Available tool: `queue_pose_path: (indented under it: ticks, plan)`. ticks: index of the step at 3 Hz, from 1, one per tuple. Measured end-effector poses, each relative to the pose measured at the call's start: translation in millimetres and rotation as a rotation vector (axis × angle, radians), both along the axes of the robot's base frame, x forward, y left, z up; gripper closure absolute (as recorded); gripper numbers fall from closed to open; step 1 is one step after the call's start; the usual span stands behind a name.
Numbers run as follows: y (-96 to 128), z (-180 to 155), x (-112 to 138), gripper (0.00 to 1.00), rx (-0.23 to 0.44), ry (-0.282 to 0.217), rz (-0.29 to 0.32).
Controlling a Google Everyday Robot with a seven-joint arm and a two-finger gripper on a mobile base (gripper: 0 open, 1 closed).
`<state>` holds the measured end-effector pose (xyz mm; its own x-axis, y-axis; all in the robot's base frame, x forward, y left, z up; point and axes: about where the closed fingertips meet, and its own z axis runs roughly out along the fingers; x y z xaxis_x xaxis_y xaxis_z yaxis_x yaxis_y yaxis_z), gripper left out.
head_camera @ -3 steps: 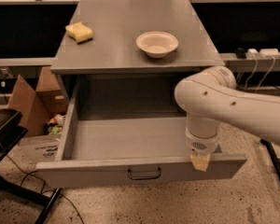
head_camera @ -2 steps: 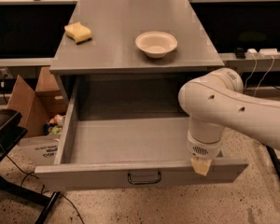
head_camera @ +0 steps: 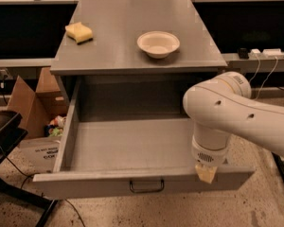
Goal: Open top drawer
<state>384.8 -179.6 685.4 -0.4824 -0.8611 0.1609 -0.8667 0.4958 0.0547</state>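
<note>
- Drawer (head_camera: 128,143) stands far out below the tabletop (head_camera: 113,56), handle (head_camera: 146,186) at front centre
- Gripper (head_camera: 206,173) points down at the drawer front's right end; open or closed, cannot tell
- Sponge (head_camera: 79,32) and bowl (head_camera: 158,43) on top
- No writing can be read

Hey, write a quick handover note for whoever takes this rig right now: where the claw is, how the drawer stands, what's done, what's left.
Claw: down at the front edge of the top drawer, right of the handle.
Drawer: pulled far out of the cabinet, nothing visible inside.
Done: the drawer looks open.
Left: probably only lifting the claw clear.
Nearby: white bowl and yellow sponge on the cabinet top.
</note>
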Motion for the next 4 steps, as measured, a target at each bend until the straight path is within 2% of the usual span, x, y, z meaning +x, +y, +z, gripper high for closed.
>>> queue_pose_path:
  ticks: [1,2,4]
  plan:
    - [-2.9,3.5,-15.3,1.0,-0.004,-0.004,-0.022]
    - [-3.0,3.5,-15.3,1.0,-0.004,-0.004,-0.022]
    - [-3.0,3.5,-15.4,0.57,-0.004,-0.004,-0.022]
